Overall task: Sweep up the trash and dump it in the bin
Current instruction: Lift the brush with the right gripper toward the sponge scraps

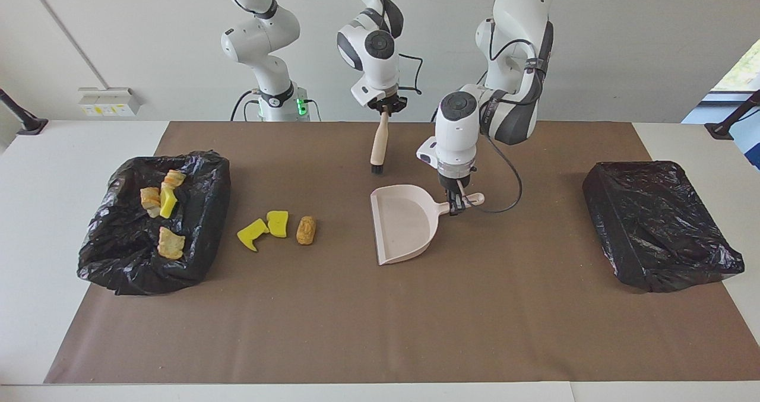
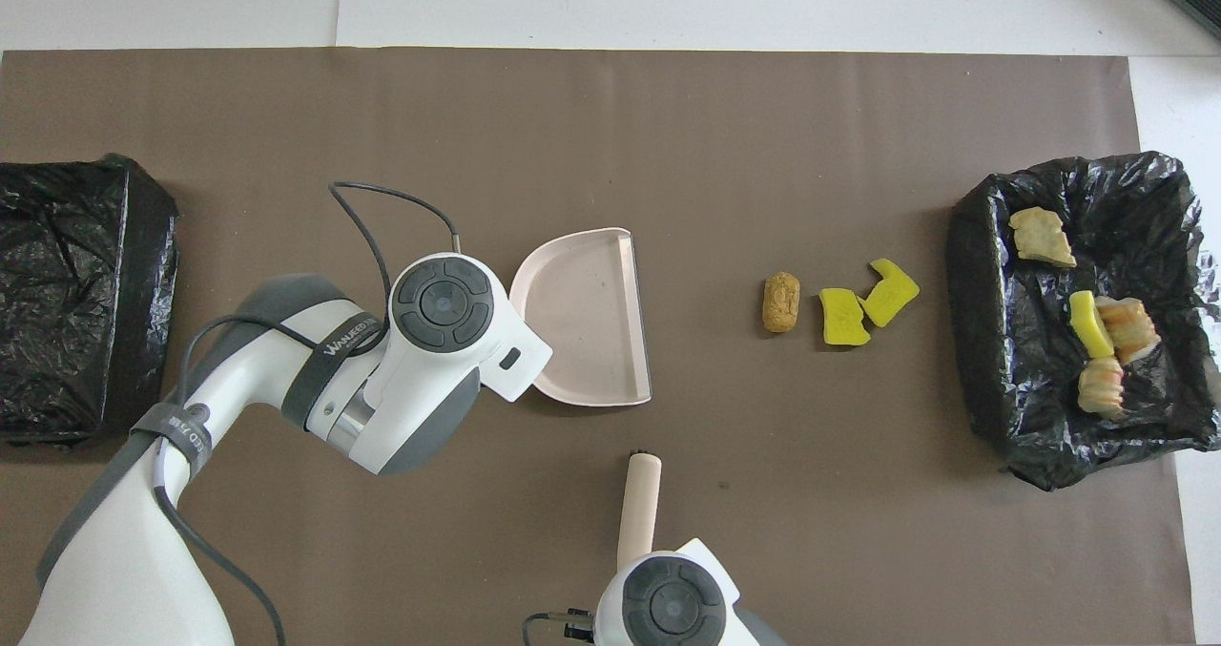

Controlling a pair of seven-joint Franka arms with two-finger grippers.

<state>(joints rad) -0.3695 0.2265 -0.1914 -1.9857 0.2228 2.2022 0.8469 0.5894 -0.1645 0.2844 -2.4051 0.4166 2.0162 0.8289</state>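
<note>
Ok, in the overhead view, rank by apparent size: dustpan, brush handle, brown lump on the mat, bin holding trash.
1. Bin: largest.
2. Dustpan.
3. Brush handle: partly hidden under the right gripper, and raised nearer the camera, so its rank is unsure.
4. Brown lump: smallest.

Bright, even daylight (soft shadows), sharp throughout, little glare.

A partly legible word, roughly "WANJEED", on the left arm's strap [image 2: 336, 343].
</note>
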